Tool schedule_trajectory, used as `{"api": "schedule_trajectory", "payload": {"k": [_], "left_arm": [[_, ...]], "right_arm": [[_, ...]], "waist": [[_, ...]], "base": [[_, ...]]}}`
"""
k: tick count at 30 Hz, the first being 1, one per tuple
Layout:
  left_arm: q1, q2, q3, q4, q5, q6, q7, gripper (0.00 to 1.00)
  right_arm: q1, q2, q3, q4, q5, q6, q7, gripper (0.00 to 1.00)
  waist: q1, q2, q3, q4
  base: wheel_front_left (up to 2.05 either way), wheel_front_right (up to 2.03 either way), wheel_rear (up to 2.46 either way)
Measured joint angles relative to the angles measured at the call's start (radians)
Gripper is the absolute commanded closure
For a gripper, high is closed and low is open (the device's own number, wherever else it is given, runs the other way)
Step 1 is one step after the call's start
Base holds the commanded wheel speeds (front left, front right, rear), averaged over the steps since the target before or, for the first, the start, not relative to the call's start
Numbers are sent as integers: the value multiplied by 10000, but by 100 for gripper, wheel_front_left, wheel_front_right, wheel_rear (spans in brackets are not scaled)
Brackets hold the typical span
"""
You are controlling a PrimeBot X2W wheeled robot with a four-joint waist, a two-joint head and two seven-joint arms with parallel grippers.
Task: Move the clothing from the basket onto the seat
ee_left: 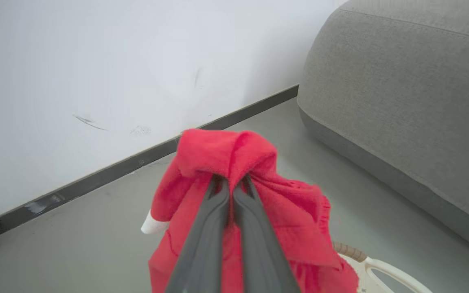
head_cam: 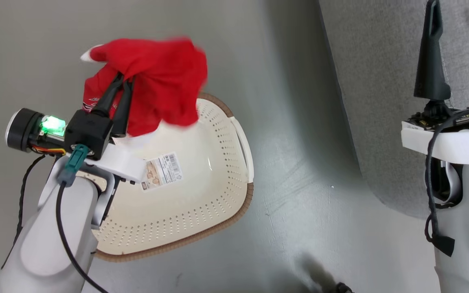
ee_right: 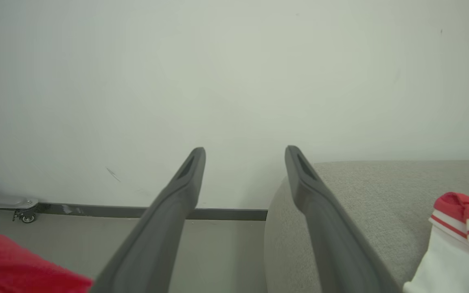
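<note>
My left gripper [head_cam: 122,81] is shut on a red garment [head_cam: 157,81] of the clothing, which hangs bunched above the far rim of the cream basket [head_cam: 202,203]. In the left wrist view its fingers pinch the red cloth [ee_left: 234,162] near its top fold. The basket holds nothing but a paper label [head_cam: 162,171]. The grey seat [head_cam: 385,93] lies to the right. My right gripper [head_cam: 458,12] stands open over the seat, nothing between its fingers [ee_right: 177,195]. Another red and white garment [ee_right: 458,240] rests on the seat [ee_right: 364,191] in the right wrist view.
Grey floor [head_cam: 299,183] separates basket and seat. A white wall with a dark baseboard [ee_left: 136,162] runs behind. A small caster wheel [ee_right: 27,215] stands by the wall at left. A dark object [head_cam: 340,288] shows at the bottom edge.
</note>
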Motion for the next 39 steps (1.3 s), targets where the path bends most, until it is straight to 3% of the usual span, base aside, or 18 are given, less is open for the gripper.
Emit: {"api": "schedule_trajectory", "payload": {"k": [9, 23, 39], "left_arm": [[726, 52, 500, -993, -247, 259, -2, 100], [1538, 61, 537, -2090, -249, 257, -2, 100], [1959, 40, 165, -2539, -251, -109, -4, 100]], "right_arm": [[244, -8, 59, 270, -13, 0, -2, 0], [997, -31, 274, 771, -464, 0, -2, 0], [1943, -207, 1227, 1315, -642, 0, -4, 0]], "waist": [[0, 0, -799, 318], [0, 0, -2322, 812], [0, 0, -4106, 1197]], "base": [[0, 0, 0], [0, 0, 0], [0, 0, 0]]}}
